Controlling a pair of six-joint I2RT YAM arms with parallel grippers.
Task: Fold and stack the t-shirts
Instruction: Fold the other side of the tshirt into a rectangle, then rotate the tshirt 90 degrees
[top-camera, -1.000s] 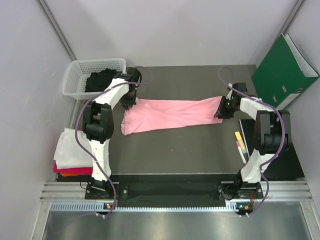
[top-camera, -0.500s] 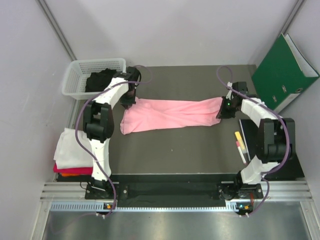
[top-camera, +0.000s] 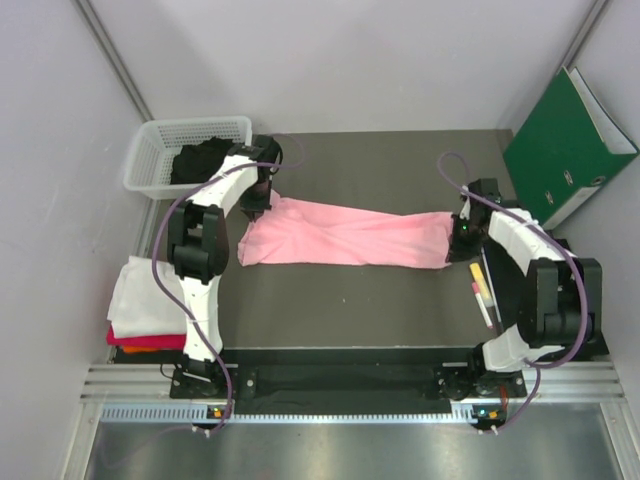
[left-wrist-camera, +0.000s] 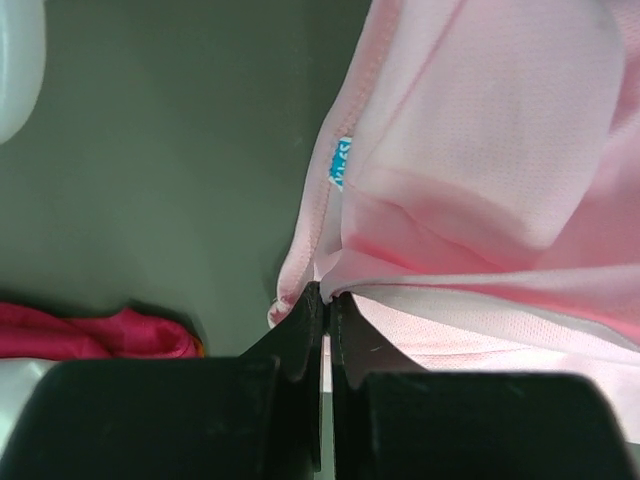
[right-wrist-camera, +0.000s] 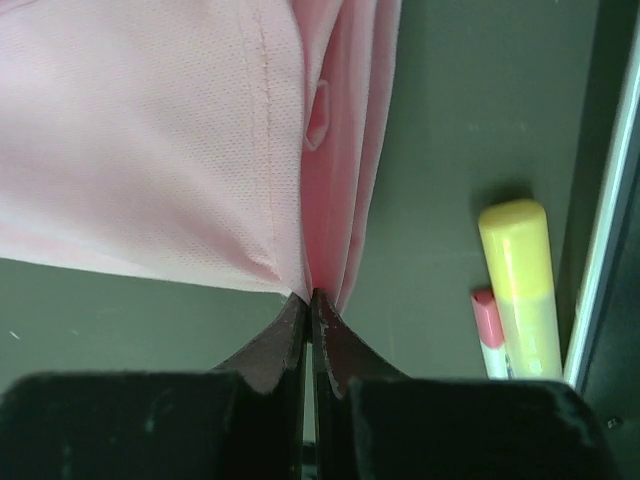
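Note:
A light pink t-shirt (top-camera: 345, 237) is stretched left to right across the dark table. My left gripper (top-camera: 258, 207) is shut on its left end; the left wrist view shows the fingertips pinching the pink cloth (left-wrist-camera: 480, 200) near a small blue label (left-wrist-camera: 340, 163). My right gripper (top-camera: 460, 238) is shut on its right end; the right wrist view shows several pink layers (right-wrist-camera: 150, 130) clamped at the tips. A stack of folded shirts, white (top-camera: 140, 295) on top with magenta-red and orange (top-camera: 145, 343) under it, lies at the left. A black shirt (top-camera: 195, 160) sits in the basket.
A white mesh basket (top-camera: 150, 150) stands at the back left. A green binder (top-camera: 570, 140) leans at the back right. Yellow (top-camera: 480, 282) and pink markers (top-camera: 482, 302) lie near my right gripper, also in the right wrist view (right-wrist-camera: 520, 285).
My right gripper has moved toward the near right with its end of the pink shirt, pulling the cloth longer and slanted. My left gripper has stayed in place.

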